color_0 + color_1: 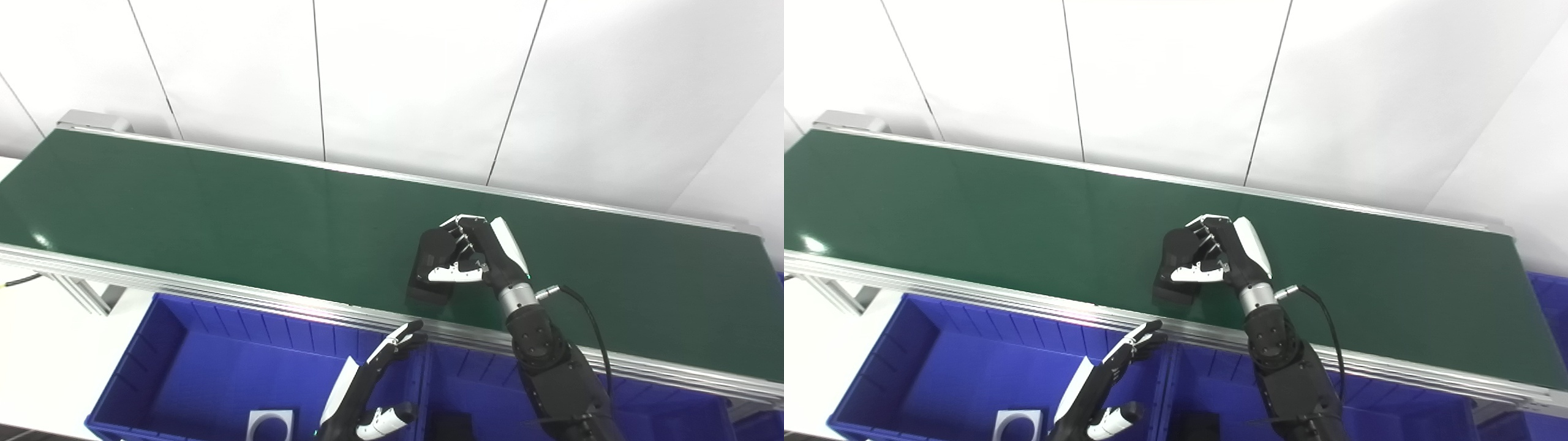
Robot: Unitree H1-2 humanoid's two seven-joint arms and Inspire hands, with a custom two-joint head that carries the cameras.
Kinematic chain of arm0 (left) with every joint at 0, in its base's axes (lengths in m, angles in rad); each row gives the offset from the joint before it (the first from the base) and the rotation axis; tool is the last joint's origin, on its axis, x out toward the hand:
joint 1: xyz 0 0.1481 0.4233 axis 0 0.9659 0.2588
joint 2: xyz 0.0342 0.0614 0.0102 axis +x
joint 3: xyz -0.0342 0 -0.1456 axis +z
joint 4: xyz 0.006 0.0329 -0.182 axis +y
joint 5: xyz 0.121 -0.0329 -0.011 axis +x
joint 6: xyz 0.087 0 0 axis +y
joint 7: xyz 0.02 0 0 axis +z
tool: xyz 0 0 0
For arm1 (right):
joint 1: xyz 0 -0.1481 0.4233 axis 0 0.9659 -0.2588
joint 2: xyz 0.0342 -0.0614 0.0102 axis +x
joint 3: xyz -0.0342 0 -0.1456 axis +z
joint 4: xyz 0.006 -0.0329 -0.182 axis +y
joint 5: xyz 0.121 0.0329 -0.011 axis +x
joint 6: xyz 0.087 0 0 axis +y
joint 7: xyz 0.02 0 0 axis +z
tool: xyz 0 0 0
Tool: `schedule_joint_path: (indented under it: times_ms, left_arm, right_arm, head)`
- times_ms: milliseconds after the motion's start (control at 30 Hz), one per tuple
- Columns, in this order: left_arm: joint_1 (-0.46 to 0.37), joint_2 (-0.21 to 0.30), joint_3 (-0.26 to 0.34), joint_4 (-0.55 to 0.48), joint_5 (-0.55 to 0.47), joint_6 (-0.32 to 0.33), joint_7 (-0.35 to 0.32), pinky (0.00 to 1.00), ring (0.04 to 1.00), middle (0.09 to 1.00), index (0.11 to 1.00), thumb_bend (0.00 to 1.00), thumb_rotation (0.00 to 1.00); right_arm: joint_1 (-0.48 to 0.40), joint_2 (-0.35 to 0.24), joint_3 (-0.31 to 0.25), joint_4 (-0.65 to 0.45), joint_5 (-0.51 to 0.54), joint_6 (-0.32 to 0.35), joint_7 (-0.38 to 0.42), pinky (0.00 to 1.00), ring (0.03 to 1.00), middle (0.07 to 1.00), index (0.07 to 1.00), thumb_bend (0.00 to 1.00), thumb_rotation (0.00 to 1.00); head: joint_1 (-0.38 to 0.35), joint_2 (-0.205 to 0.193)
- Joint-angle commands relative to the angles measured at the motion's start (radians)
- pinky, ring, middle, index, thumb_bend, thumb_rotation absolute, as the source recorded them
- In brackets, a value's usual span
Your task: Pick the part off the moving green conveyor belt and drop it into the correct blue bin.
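Black and blocky, the part (433,260) sits on the green conveyor belt (245,214), near the belt's front rail and right of its middle. The right robot hand (474,254) is wrapped around it, fingers (1203,236) curled over the top and the white-tipped thumb (453,274) pressed across its near face; the part's lower end seems to touch the belt. The right forearm rises from the bottom edge, crossing the aluminium rail (184,282), with a black cable (588,318) looping from the wrist.

Below the rail stand the blue bins. The left bin (184,367) holds a white square piece with a round hole (269,424). The neighbouring bin (1225,392) to its right shows a dark object (1197,425) at the bottom edge, too cropped to identify. The left robot hand (370,392) hovers over the divide between the two bins, fingers spread and empty, pointing up toward the rail.

Behind the belt runs a white panelled wall (398,79) with thin dark seams. A silver housing (92,119) caps the belt's far left end.
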Motion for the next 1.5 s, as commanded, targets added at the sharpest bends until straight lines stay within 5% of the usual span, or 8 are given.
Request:
schedule_joint_path:
  times_ms: [0,300,900,1467]
  left_arm:
    - [0.006,-0.047,-0.020,-0.028,-0.005,-0.040,-0.003,0.86,0.857,0.844,0.898,0.91,0.93]
    - [0.010,-0.040,-0.014,-0.045,-0.015,-0.036,-0.012,0.87,0.865,0.854,0.913,0.89,0.95]
    - [0.003,0.012,0.062,-0.176,-0.152,0.015,-0.120,0.98,0.945,0.911,0.992,0.90,1.00]
    - [-0.020,0.050,0.142,-0.291,-0.202,0.140,-0.197,0.94,0.929,0.898,0.980,0.95,1.00]
  right_arm:
    - [-0.009,0.007,-0.001,-0.063,0.008,-0.002,0.000,0.30,0.369,0.468,0.493,0.53,0.00]
    - [0.063,-0.005,-0.023,-0.287,0.020,0.013,0.016,0.28,0.381,0.484,0.532,0.51,0.00]
    - [0.231,-0.127,-0.093,-0.658,0.017,0.135,0.096,0.29,0.390,0.468,0.527,0.52,0.00]
    - [0.487,-0.320,-0.193,-0.991,0.065,0.213,0.245,0.32,0.397,0.462,0.528,0.52,0.00]
  head:
    - [-0.010,0.003]
    - [-0.076,0.023]
    - [-0.478,0.183]
    - [-0.591,0.294]
